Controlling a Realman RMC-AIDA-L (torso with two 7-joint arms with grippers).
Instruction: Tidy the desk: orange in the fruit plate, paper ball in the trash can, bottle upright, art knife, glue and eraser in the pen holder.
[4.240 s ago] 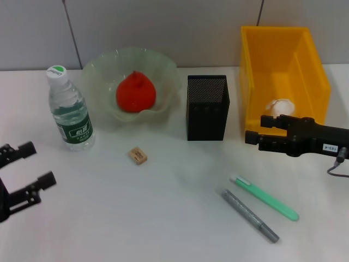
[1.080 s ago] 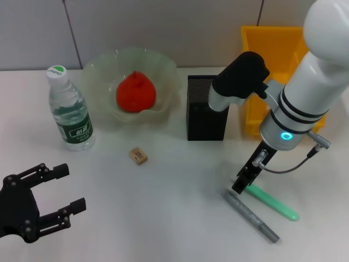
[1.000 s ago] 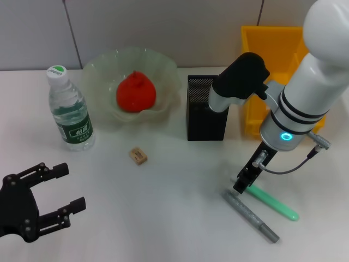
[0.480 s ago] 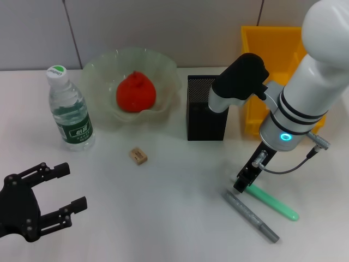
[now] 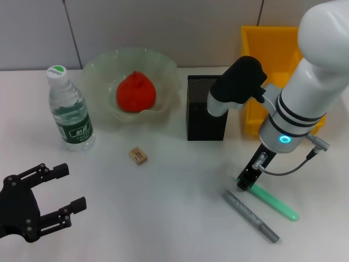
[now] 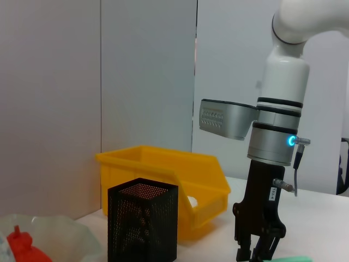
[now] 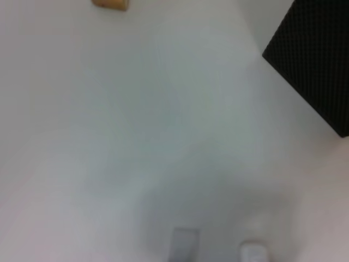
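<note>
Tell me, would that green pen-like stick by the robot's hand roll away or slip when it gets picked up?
Probably a little. The green stick is slim and rounded, lying flat on the smooth white desk, so a nudge might roll it. It looks like light, stiff plastic, unlikely to bend. The right gripper is down at one end, so it may tilt if gripped there.

The head camera looks forward and down from above, taking in the whole desk (image 5: 163,196) with the pen holder (image 5: 206,107) near the middle. The left wrist camera sits low and well back, facing level across at the pen holder (image 6: 142,226) with the trash can (image 6: 163,177) just behind it. The right wrist camera looks straight down from close, sharing only the pen holder's (image 7: 319,60) corner, the eraser and the ends of the grey and green sticks.
</note>
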